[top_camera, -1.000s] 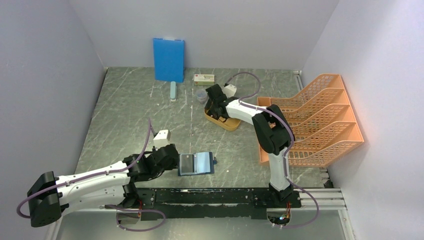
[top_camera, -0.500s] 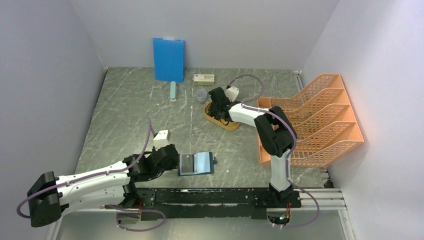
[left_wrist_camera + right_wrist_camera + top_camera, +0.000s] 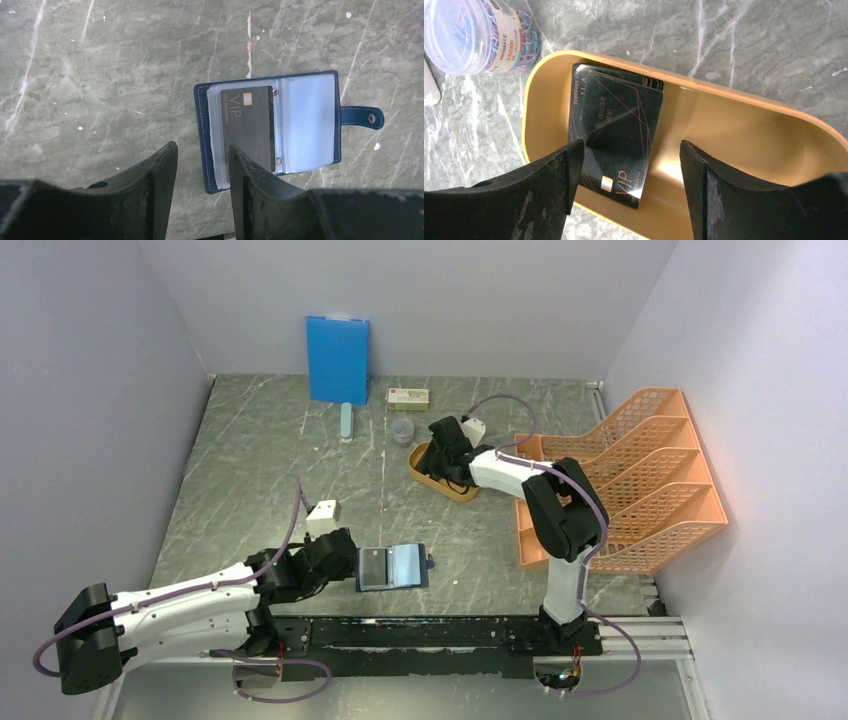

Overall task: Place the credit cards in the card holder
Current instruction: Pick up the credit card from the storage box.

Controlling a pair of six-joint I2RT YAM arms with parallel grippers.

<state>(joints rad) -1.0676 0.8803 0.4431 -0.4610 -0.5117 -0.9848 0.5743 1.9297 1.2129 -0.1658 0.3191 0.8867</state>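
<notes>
Black glossy credit cards, stacked centre-left in yellow oval tray; right gripper is hovering, jaws apart (risking pinching several together).

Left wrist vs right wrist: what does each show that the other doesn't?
Left wrist only: the card holder, open flat, with one black VIP card in a clear sleeve and the clasp tab sticking out at the side. The left hand is open at its edge.
Right wrist only: a yellow tray with a stack of black cards, and a jar of paper clips beside it. The right hand is open above the tray.
Both: marbled table, black VIP-marked plastic, an open hand holding nothing.
</notes>
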